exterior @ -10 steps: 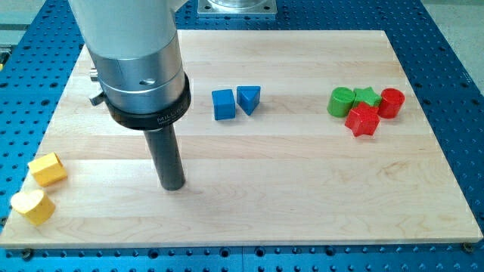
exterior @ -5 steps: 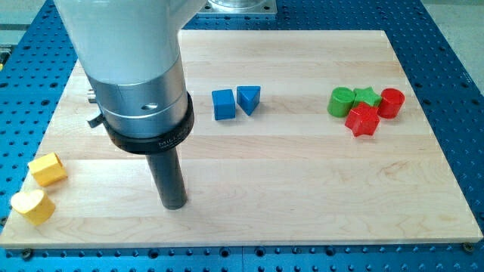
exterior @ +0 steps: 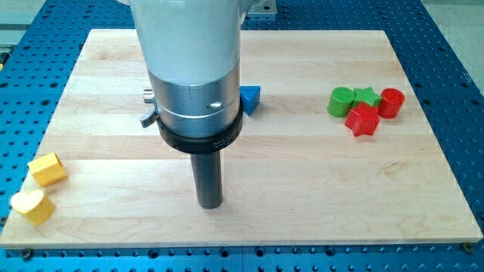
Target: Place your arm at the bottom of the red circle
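The red circle (exterior: 392, 102) is a small red cylinder at the view's right, at the right end of a tight cluster. Touching it are a green star (exterior: 367, 96) and a red star-like block (exterior: 363, 120); a green cylinder (exterior: 341, 101) sits at the cluster's left. My tip (exterior: 209, 202) is near the board's bottom centre, far to the left of and below the red circle. It touches no block.
A blue triangle (exterior: 250, 98) peeks out beside the arm's body; the blue cube seen earlier is hidden behind it. Two yellow blocks (exterior: 47, 169) (exterior: 32, 205) lie at the bottom left. The wooden board (exterior: 318, 181) rests on a blue perforated table.
My tip has moved toward the view's right along the board's lower part. The arm's body now hides the blue cube. No block has moved.
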`<state>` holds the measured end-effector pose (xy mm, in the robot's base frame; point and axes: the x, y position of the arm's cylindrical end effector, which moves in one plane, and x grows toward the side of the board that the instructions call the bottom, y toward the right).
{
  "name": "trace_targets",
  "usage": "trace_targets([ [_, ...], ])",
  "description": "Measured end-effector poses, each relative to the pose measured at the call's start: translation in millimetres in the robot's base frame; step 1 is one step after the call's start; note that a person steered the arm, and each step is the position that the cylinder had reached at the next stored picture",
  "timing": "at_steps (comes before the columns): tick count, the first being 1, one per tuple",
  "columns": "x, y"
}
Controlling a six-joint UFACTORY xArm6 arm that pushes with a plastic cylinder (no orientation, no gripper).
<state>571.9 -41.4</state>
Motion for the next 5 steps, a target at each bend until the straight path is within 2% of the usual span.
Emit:
trace_targets([
  [2,12.0,0.2],
  [4,-62.5,-0.7],
  [5,-62.5,51.7],
])
